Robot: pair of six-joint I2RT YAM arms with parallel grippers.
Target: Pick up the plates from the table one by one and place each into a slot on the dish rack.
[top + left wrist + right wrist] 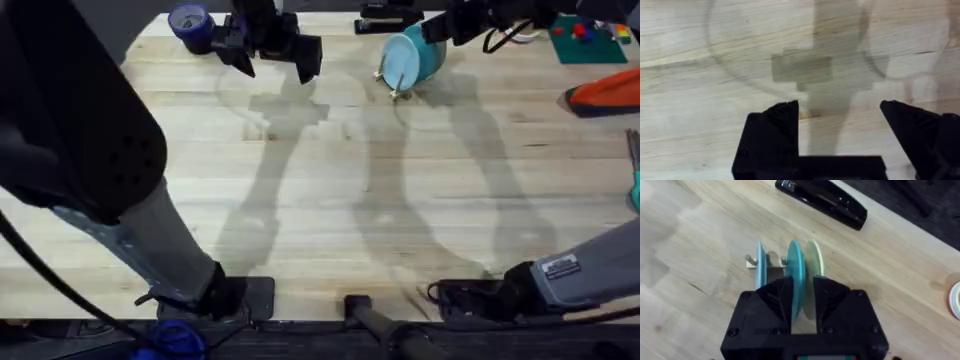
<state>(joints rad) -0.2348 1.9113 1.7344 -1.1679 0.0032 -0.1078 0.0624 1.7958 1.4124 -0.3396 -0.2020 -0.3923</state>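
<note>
Two arms reach to the far side of the table (330,200), and the account runs from left to right. At the far left edge a dark blue container stands upright on the wood. Just beside it the left gripper (272,58) hangs over bare planks, its black fingers (775,127) spread wide apart with nothing between them; its wrist view looks down on pale grain crossed by shadow. Farther right, near the far edge, a black stapler (388,20) lies flat. Close in front of it stands the dish rack (397,88), its pale wooden pegs holding three plates on edge: a light-blue plate (760,270), the turquoise plate (794,272) in the middle slot, and a cream plate (815,265) just beside it. The right gripper (802,300) sits over the rack with its fingers part open at the rim of the turquoise plate, which stands upright between its neighbours. At the far right edge lie a green board (592,40) and an orange object (608,92).
</note>
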